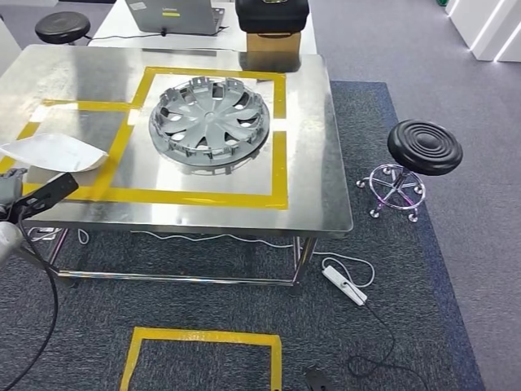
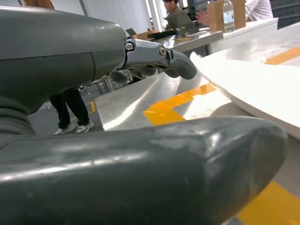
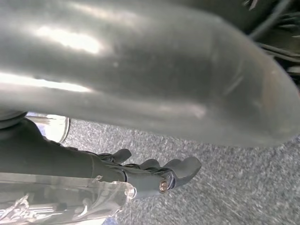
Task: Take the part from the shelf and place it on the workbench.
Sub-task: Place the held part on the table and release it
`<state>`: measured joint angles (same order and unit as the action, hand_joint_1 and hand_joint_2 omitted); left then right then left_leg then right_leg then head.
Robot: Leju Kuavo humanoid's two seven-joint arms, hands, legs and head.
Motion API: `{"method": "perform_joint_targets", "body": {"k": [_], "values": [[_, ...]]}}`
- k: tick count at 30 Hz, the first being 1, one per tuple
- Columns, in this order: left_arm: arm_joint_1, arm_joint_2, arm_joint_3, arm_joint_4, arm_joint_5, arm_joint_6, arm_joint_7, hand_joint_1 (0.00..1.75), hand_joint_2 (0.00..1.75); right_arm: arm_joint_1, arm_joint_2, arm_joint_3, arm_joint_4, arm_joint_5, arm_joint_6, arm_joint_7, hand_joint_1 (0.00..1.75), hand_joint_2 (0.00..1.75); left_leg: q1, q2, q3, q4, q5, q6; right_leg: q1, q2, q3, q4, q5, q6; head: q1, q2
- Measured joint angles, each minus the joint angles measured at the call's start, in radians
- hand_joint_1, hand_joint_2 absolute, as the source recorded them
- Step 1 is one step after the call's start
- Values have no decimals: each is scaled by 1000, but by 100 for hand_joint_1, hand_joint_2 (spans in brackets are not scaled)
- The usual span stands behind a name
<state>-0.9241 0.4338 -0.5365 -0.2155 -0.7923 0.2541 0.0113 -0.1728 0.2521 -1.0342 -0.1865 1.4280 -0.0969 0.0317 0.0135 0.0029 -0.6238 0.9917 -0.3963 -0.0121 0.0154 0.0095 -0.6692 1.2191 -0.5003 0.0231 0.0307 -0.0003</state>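
A flat white part [image 1: 52, 151] lies on the left end of the steel workbench [image 1: 307, 204], partly over the yellow tape. My left hand [image 1: 43, 193] hovers at the table's near left edge, just short of the part, one dark finger stretched over the rim. In the left wrist view the thumb [image 2: 159, 168] and fingers [image 2: 169, 58] are spread apart with nothing between them, and the white part [image 2: 254, 89] lies just beyond them on the table. My right hand [image 3: 141, 93] hangs over grey carpet, its fingers [image 3: 169, 173] extended and holding nothing.
A grey hubcap [image 1: 208, 122] sits inside the yellow taped square. Behind the bench are a laptop [image 1: 175, 15] and a black case [image 1: 272, 16] on a cardboard box. A black stool [image 1: 424, 148] and a power strip [image 1: 344, 285] lie to the right. Yellow tape [image 1: 203, 338] marks the floor. A person's legs [image 2: 71, 110] stand nearby.
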Motion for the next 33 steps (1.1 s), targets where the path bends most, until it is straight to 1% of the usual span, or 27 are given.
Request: {"method": "perform_joint_targets", "body": {"k": [2, 3, 4, 6, 7, 8, 9, 11, 12, 13, 14, 16, 17, 18, 19, 21, 22, 23, 24, 26, 27, 28, 29, 30, 31, 32, 33], "values": [[0, 1, 1, 0, -1, 0, 0, 0, 0, -4, -1, 0, 0, 0, 0, 0, 0, 0, -4, 0, -10, 0, 13, -3, 11, -2, 97, -138, 18, -24, -1, 0], [0, 2, 1, 0, -2, 0, 0, 0, 0, -5, -2, 1, 0, 1, 0, 0, 0, 0, -4, 1, -13, -2, 21, -7, 15, -2, 125, -183, 19, -31, -1, 0], [0, 3, 1, 0, -2, 0, 0, 0, 0, -6, -2, 1, -1, 1, -1, 0, 0, 0, -2, 1, -15, -5, 29, -13, 19, -3, 137, -207, 17, -34, 0, 0], [1, 4, 1, 0, -3, 0, 0, 0, 0, -5, -2, 1, 0, 1, -1, 0, 0, 0, 3, 1, -18, -13, 43, -23, 19, -2, 135, -222, 37, -36, 3, 0], [1, 5, 2, 0, -3, -1, 0, 0, 0, -6, -2, 1, 0, 1, -1, 1, 0, 0, 3, 0, -23, -11, 35, -28, 16, -3, 132, -232, 50, -39, 3, 0], [1, 7, 2, 0, -3, -1, 0, 0, 0, -7, -2, 1, 0, 2, -1, 1, 0, 0, 3, -1, -33, 7, 10, -33, 12, -3, 126, -241, 64, -43, 2, 0], [1, 8, 3, 0, -2, -1, 0, 0, 0, -9, -2, 1, 0, 2, 0, 1, 0, 0, 3, -2, -48, 47, -32, -37, 8, -4, 118, -248, 78, -45, 1, 0], [5, 10, 5, 0, -2, -1, 0, 0, 0, -10, -3, 1, 0, 2, 0, 1, 0, 0, 4, -3, -83, 169, -122, -46, 6, -5, 92, -249, 100, -48, -1, 0], [9, 10, 6, 0, -1, -2, 0, 0, 0, -9, -3, 2, 0, 3, 1, 1, 0, 0, 5, -3, -93, 223, -142, -51, 5, -5, 79, -248, 110, -47, -1, 0], [13, 10, 6, 0, 0, -2, 0, 0, 0, -9, -3, 2, 0, 3, 1, 1, 0, 0, 8, -3, -91, 252, -137, -57, 3, -5, 63, -245, 120, -44, -2, 0], [17, 10, 7, 1, 1, -1, 0, 0, 0, -9, -3, 2, 0, 4, 1, 1, 0, 0, 11, -3, -76, 254, -114, -63, 0, -5, 47, -241, 129, -40, -2, 0], [19, 10, 11, 1, 4, -1, 0, 0, 0, -10, -3, 2, -1, 4, 1, 1, 0, 0, 23, -3, -3, 177, -67, -81, -5, -4, 10, -224, 145, -27, -2, 0], [18, 9, 14, 1, 4, 0, 0, 0, 0, -12, -4, 3, -1, 5, 1, 0, 0, 0, 27, -6, 41, 116, -67, -86, -6, -4, -7, -212, 150, -20, -4, 0], [18, 8, 17, 0, 5, 1, 0, 0, 0, -13, -4, 4, -2, 5, 1, 0, 0, 0, 28, -7, 72, 65, -78, -83, -5, -3, -22, -203, 158, -13, -6, 0], [21, 7, 19, 1, 5, 1, 0, 0, 0, -13, -5, 6, -3, 5, 0, 0, 0, 0, 27, -8, 88, 32, -91, -74, -3, -1, -34, -197, 167, -7, -7, 0], [33, 4, 21, 1, 5, 1, 0, 0, 0, -6, -6, 7, -3, 6, 0, 0, 0, 0, 22, -6, 80, 17, -91, -46, -6, 0, -48, -198, 187, 1, -8, 0], [40, 4, 21, 1, 5, 1, 0, 0, 0, -1, -6, 7, -3, 7, 0, 0, 0, 0, 20, -4, 72, 18, -83, -35, -8, -1, -54, -195, 182, 5, -9, 0], [44, 3, 22, 1, 5, 0, 0, 0, 0, 4, -6, 7, -3, 7, 0, 0, 0, 0, 20, -2, 64, 18, -75, -25, -9, -2, -63, -177, 158, 10, -8, 0], [46, 3, 22, 2, 5, 0, 0, 0, 0, 7, -6, 7, -3, 7, 0, 0, 0, 0, 20, -1, 56, 18, -66, -16, -10, -2, -76, -135, 116, 15, -7, 0], [49, 4, 23, 2, 6, 0, 0, 0, 0, 7, -6, 8, -3, 7, 1, 0, 0, 0, 17, -1, 37, 18, -48, -7, -10, -3, -106, 1, 16, 22, -4, 0], [54, 4, 24, 2, 8, 0, 1, 0, 0, 5, -6, 8, -3, 7, 1, 0, 0, 0, 14, 0, 27, 19, -39, -5, -10, -3, -114, 64, -14, 21, -3, 0], [62, 4, 25, 2, 11, 0, 2, 0, 0, 5, -6, 8, -3, 7, 1, 1, 0, 0, 11, 0, 18, 19, -31, -3, -8, -3, -111, 100, -22, 17, -3, 0], [72, 4, 25, 2, 13, 1, 2, 0, 0, 5, -6, 8, -3, 8, 1, 1, 0, 0, 6, 0, 9, 19, -23, -2, -6, -3, -91, 102, -12, 10, -3, 0], [83, 4, 27, 2, 17, 2, 3, 0, 0, 5, -6, 8, -3, 8, 1, 1, 0, 0, 2, 0, 0, 19, -15, -1, -1, -2, -52, 68, 9, -1, -3, 0], [93, 4, 28, 2, 21, 2, 4, 0, 0, 3, -6, 8, -3, 8, 1, 1, 0, 0, -2, 0, -7, 19, -8, 0, 7, -1, 0, 6, 25, -17, -3, 0], [103, 4, 30, 2, 24, 3, 4, 0, 0, 2, -7, 8, -4, 8, 0, 1, 0, 0, -5, 0, -13, 19, 0, -1, 14, -1, 56, -66, 29, -35, -4, 0], [111, 4, 32, 2, 29, 5, 5, 0, 0, 0, -8, 8, -4, 8, 0, 1, 0, 0, -5, 0, -18, 18, 8, -3, 20, -1, 101, -130, 25, -48, -4, 0]]}}
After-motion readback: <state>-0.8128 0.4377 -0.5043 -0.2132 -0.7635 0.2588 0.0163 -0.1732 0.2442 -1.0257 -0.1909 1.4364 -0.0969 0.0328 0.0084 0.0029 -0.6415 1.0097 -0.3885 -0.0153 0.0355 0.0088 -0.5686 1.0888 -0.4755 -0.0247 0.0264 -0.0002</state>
